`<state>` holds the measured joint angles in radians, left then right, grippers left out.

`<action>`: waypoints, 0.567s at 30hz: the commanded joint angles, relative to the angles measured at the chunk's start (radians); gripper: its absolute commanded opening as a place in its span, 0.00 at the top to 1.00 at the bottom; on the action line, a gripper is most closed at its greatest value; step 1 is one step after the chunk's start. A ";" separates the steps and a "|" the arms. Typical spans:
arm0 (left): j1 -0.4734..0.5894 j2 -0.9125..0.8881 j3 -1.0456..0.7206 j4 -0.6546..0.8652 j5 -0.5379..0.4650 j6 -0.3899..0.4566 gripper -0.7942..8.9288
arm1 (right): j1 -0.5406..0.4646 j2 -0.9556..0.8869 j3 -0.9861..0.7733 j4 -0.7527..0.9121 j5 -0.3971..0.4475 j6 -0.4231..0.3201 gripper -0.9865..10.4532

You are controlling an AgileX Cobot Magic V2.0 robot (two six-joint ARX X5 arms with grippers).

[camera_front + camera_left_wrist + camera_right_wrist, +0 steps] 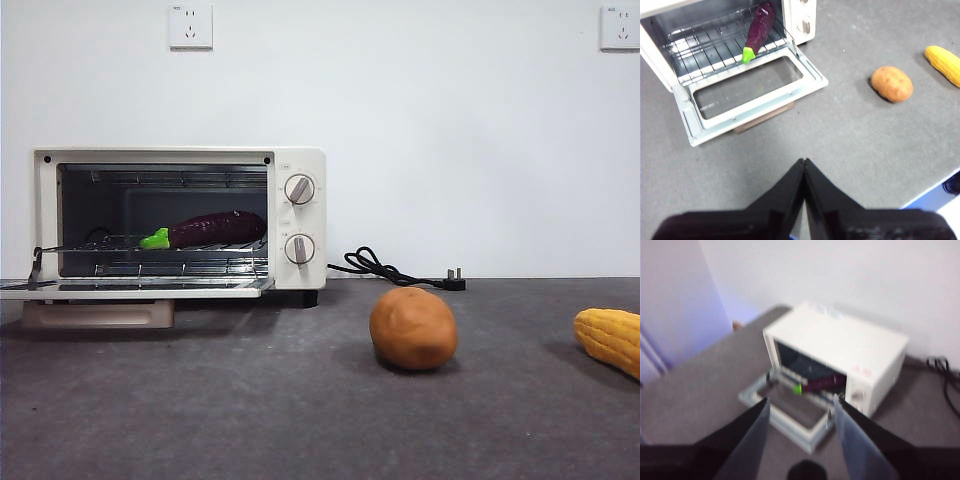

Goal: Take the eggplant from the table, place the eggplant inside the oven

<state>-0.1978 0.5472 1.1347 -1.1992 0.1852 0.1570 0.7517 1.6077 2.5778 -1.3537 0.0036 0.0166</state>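
Grey worktop (250, 400), oven (180, 220) door down; eggplant (215, 229) lies on its rack. Left fingers (804, 167) pressed together, right fingers (801, 410) part open, both empty. Risk: protruding stem cap blocking door closure.

I see a plain white wall (450, 130) behind the workspace, with one white socket (190, 26) high on it and another socket (620, 27) at the upper corner.

Glossy purple eggplant (217, 229) lying on rack inside open oven (300, 165), seemingly level
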 commanded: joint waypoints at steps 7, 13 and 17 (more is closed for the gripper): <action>-0.004 -0.005 -0.004 0.013 -0.002 0.002 0.92 | 0.002 -0.317 -0.561 -0.026 -0.004 0.026 0.72; -0.004 -0.005 -0.004 0.012 -0.002 -0.001 0.92 | 0.002 -0.418 -0.777 -0.026 -0.003 0.034 0.72; -0.004 -0.004 -0.004 0.012 -0.003 0.000 0.92 | 0.002 -0.428 -0.799 -0.026 -0.003 0.019 0.93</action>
<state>-0.1978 0.5472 1.1347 -1.1938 0.1852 0.1570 0.7525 1.1858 1.7836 -1.3537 0.0006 0.0391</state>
